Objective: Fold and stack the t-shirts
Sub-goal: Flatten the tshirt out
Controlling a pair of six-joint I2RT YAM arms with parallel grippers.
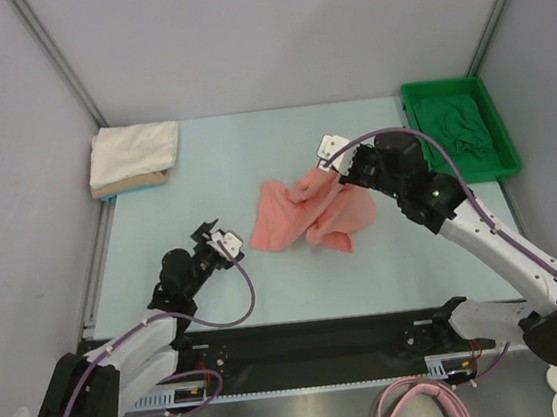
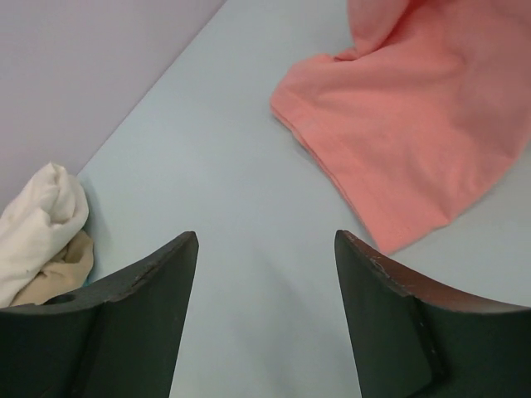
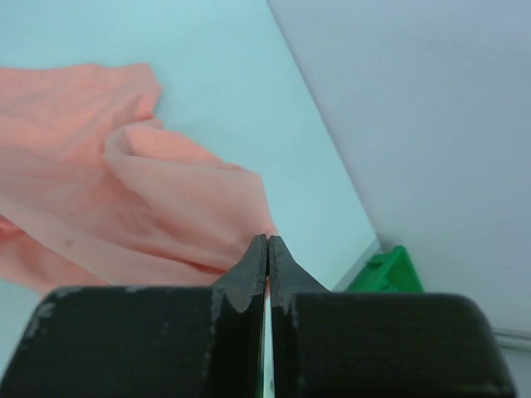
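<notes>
The salmon-pink t-shirt [image 1: 300, 216] lies crumpled at the table's middle, with one edge lifted up to my right gripper [image 1: 328, 166]. That gripper [image 3: 268, 240] is shut on the edge, and the cloth [image 3: 124, 191] hangs away from its tips. My left gripper [image 1: 218, 239] is open and empty, low over the table just left of the shirt; its view shows the shirt's flat part [image 2: 406, 124] ahead and to the right. A folded white t-shirt [image 1: 134, 149] lies on a tan one [image 1: 130, 185] at the back left. A dark green t-shirt [image 1: 456, 128] lies in the tray.
The bright green plastic tray [image 1: 509, 157] stands at the back right, and its corner shows in the right wrist view [image 3: 390, 269]. Grey walls close in the table at the back and both sides. The white and tan stack [image 2: 37, 220] is against the left wall.
</notes>
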